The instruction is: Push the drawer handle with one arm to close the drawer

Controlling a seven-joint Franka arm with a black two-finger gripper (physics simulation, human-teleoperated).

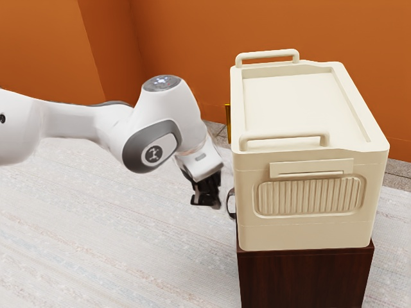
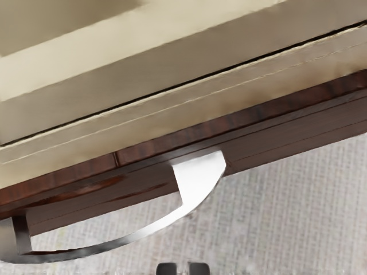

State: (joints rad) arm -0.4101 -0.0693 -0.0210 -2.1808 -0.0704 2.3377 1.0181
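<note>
The black gripper (image 1: 207,192) hangs tilted downward at the end of the white arm, just beside the handle (image 1: 231,203) on the dark brown cabinet (image 1: 302,276). In the wrist view, the tips of my gripper (image 2: 183,268) are close together with nothing held, and they look shut. The curved silver handle (image 2: 198,179) arches out from the brown drawer front (image 2: 258,152), with the tips beyond its outer side. A gap between tips and handle shows there. How far the drawer stands out from the cabinet I cannot tell.
A large cream storage box (image 1: 302,231) with two raised top handles sits on the cabinet, close to the hand. Pale patterned carpet (image 1: 115,244) spreads around the cabinet. An orange wall (image 1: 192,38) rises behind, and a small yellow object (image 1: 228,122) stands behind the box's edge.
</note>
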